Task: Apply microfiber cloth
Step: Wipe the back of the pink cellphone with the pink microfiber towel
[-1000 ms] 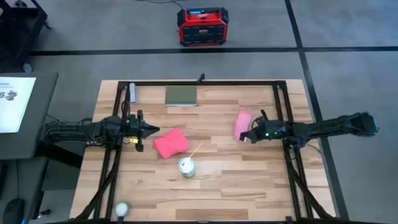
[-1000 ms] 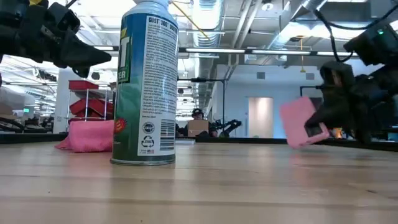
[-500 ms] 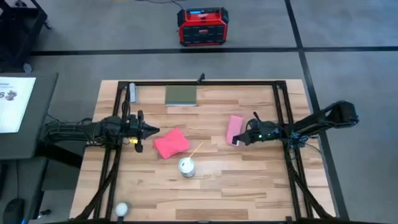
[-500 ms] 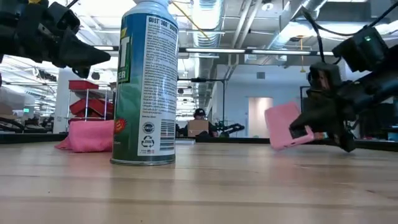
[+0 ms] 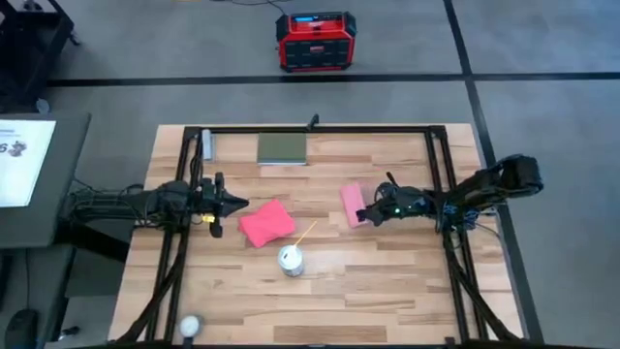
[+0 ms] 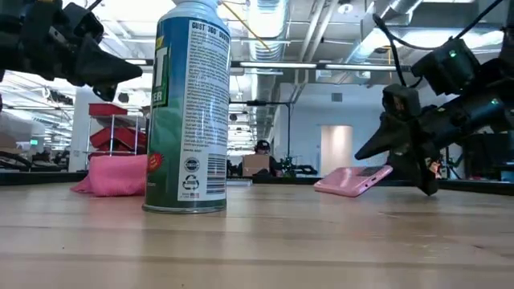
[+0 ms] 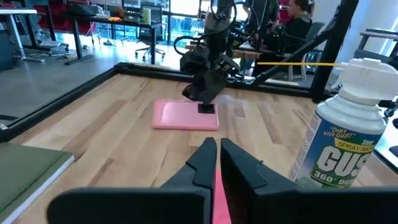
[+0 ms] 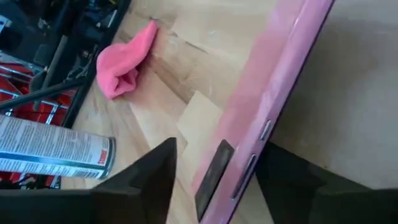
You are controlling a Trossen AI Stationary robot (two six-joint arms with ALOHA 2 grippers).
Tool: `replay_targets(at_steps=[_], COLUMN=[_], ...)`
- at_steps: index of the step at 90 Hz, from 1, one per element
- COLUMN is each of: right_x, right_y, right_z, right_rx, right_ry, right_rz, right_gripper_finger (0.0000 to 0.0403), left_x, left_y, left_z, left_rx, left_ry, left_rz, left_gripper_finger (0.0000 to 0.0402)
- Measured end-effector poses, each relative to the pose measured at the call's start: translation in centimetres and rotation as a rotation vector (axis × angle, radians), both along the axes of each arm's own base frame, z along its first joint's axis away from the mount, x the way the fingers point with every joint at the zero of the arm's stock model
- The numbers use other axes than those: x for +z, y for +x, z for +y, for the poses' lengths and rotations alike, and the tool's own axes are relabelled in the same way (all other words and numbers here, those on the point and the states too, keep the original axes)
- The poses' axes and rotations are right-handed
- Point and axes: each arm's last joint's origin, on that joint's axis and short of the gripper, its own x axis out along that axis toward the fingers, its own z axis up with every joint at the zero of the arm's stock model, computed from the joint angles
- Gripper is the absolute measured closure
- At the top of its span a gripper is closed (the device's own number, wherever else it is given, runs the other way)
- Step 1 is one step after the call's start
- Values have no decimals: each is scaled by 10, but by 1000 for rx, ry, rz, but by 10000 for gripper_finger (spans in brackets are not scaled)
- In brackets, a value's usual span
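Observation:
The microfiber cloth (image 5: 266, 223) lies bunched on the table left of centre, also seen as the cloth (image 6: 116, 175) in the low view. My left gripper (image 5: 232, 206) hovers shut just left of it, above the table, touching nothing. The pink-backed phone (image 5: 352, 206) sits right of centre, almost flat, pink back up. My right gripper (image 5: 368, 213) is shut on its right end. A spray can (image 5: 291, 260) stands upright near the cloth, toward the near edge. My right gripper pinches the phone's right-hand end (image 6: 384, 170) between its two fingers, one on the pink back and one on the dark face (image 8: 261, 155). The fingers come from the table's right, slanting down. The phone's left end (image 6: 321, 186) rests on the table and the held end is slightly raised.
A dark green pad (image 5: 282, 148) lies at the far edge, with a small grey object (image 5: 207, 143) to its left. A white ball (image 5: 190, 325) sits at the near left corner. Black frame rails (image 5: 441, 174) run along the table's sides.
My right gripper has moved toward the table's left and down with the phone. The phone has tipped from steeply tilted to nearly flat, and its left end now rests on the table.

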Motion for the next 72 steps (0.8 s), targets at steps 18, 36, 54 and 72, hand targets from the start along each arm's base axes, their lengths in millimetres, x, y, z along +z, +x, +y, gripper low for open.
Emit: replay_targets(at_steps=[18,36,54,72], right_x=[0,3,3,3], right_y=[-1,0,0,-1], right_z=[-7,-9,-10,-17], right_rx=[-47,-39,-36,-62], right_ry=[-72,-119,-132,-154], right_rz=[7,-22,-17,-10], right_gripper_finger=[179,178,197,219], left_x=[0,1,2,2], left_y=[0,0,0,0], left_z=[0,0,-1,-1], left_rx=[1,1,-19,-24], left_ry=[-11,-19,-25,-38], left_rz=[-1,-14,-20,-21], left_gripper_finger=[402,402,402,402])
